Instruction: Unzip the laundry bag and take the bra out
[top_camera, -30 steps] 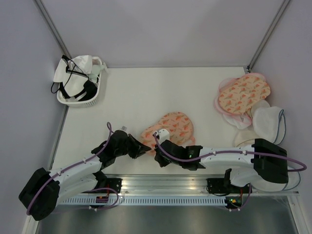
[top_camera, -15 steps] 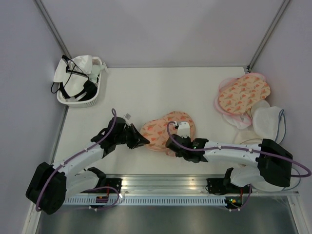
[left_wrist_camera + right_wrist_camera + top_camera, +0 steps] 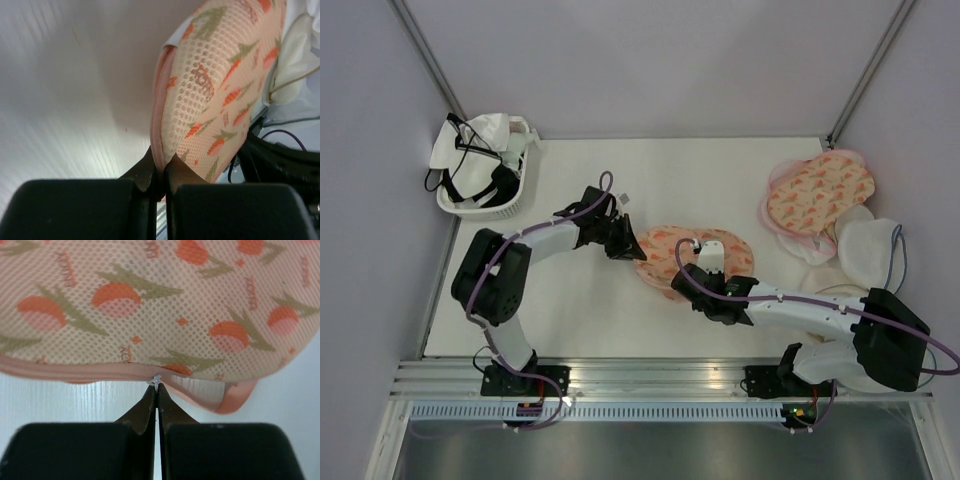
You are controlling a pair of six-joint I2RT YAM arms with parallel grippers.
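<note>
White table, mid-frame: left gripper clamps the laundry bag by its edge; right gripper pinches the tiny zipper pull, which might slip free.

Two white-and-black robot arms with purple cables, seen from above and from their own wrists.
The left arm and the right arm share one build: smooth white tubular links joined by chunky matt black joint housings, the largest a boxy black shoulder. A thin purple cable runs along the outside of each arm and bows free in loops near the wrist. A small white camera housing sits on the right wrist. Each arm rises from a black base on a ribbed silver rail at the counter's near edge. Close up, the jaws are two matt black fingers, broad rounded blocks narrowing sharply to thin pointed tips; the right fingers look the same.
</note>
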